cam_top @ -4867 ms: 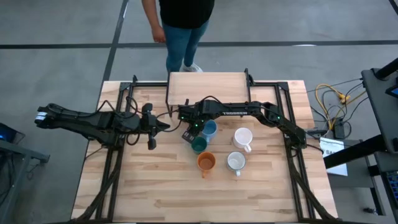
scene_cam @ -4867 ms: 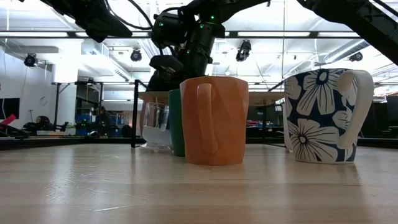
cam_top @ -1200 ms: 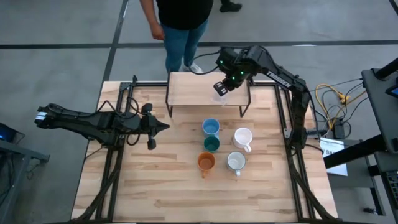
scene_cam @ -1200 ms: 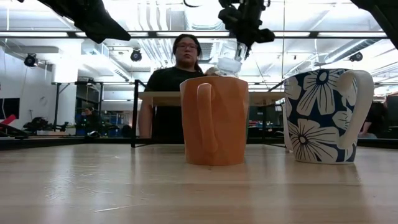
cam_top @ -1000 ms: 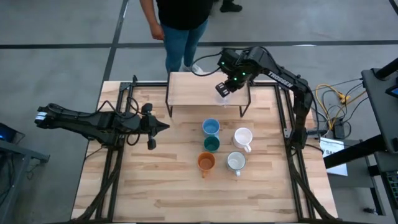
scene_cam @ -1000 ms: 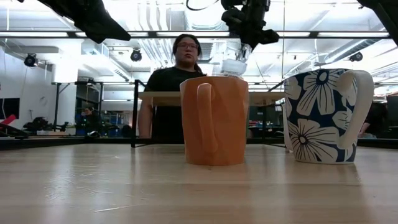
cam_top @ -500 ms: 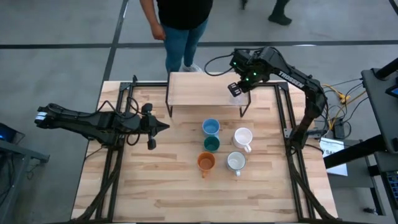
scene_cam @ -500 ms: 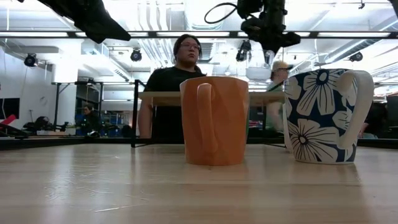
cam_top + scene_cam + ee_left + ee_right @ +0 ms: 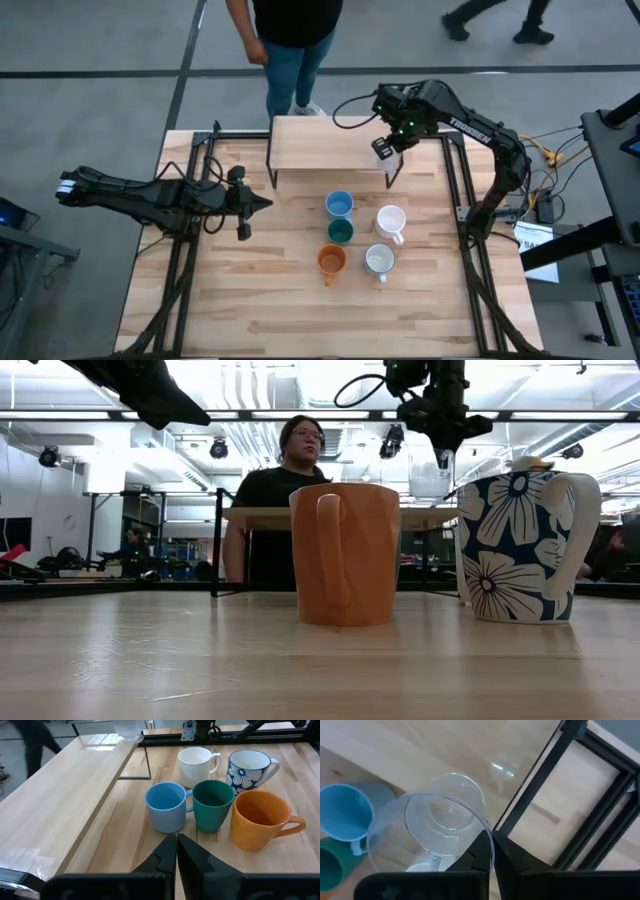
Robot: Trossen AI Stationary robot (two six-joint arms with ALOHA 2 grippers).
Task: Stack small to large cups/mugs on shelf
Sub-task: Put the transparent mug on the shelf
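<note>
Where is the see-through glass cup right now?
The clear glass cup hangs pinched in the right gripper over the light-wood shelf's right end, in the high view.

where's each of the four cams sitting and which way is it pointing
High view: overhead, straight down on the table, both arms, right gripper at the shelf end.
Low view: table height, level past the orange mug; arms enter from above.
Left wrist view: above the shut left gripper, facing the mugs.
Right wrist view: looks down on the clear glass it grips.
Shared: glass and shelf show in all four.
</note>
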